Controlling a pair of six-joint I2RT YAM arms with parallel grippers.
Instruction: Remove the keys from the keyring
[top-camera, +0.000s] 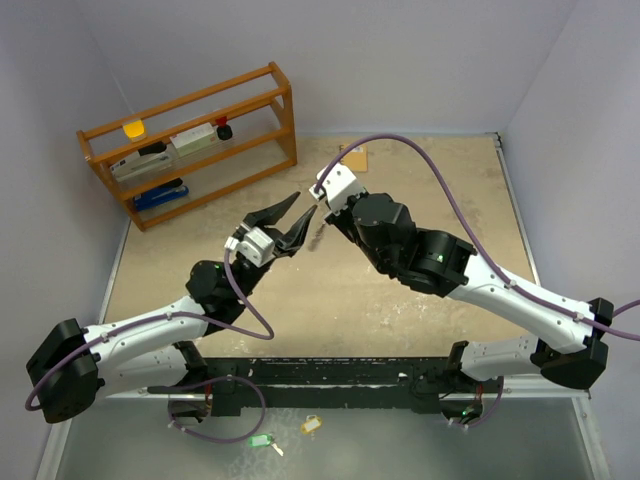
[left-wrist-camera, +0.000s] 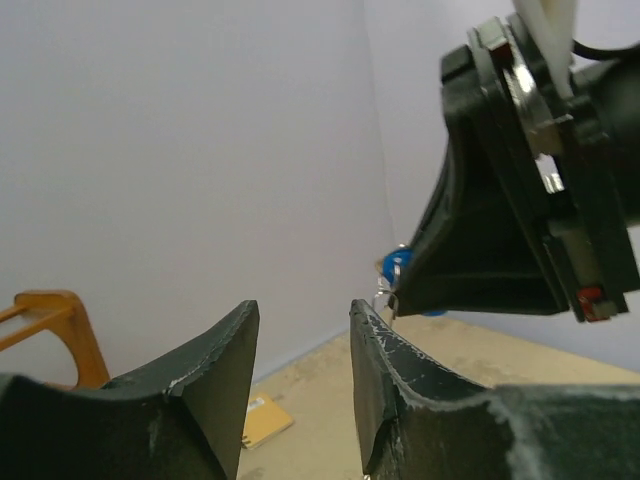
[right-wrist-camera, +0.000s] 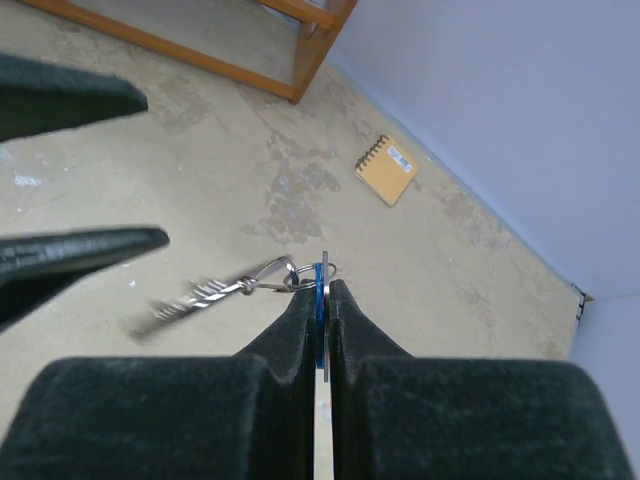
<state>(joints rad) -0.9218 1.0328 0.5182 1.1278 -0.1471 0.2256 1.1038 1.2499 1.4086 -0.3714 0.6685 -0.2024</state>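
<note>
My right gripper (right-wrist-camera: 323, 288) is shut on a key with a blue tag (right-wrist-camera: 319, 296), held edge-on above the table. A small silver ring at the key's top links to the keyring (right-wrist-camera: 272, 273). From it a blurred bunch of silver metal (right-wrist-camera: 188, 300) trails to the left. In the left wrist view the blue tag (left-wrist-camera: 397, 262) and ring (left-wrist-camera: 384, 297) show under the right gripper's tip. My left gripper (left-wrist-camera: 302, 315) is open with nothing between its fingers, just short of the ring. From above, the left gripper (top-camera: 306, 204) and the right gripper (top-camera: 321, 229) meet tip to tip over the table's middle.
A wooden rack (top-camera: 190, 140) with small items stands at the back left. A tan spiral notebook (top-camera: 353, 157) lies near the back wall. A green tag (top-camera: 260, 440) and a yellow tag (top-camera: 311, 424) lie below the table's near edge, behind the arm bases.
</note>
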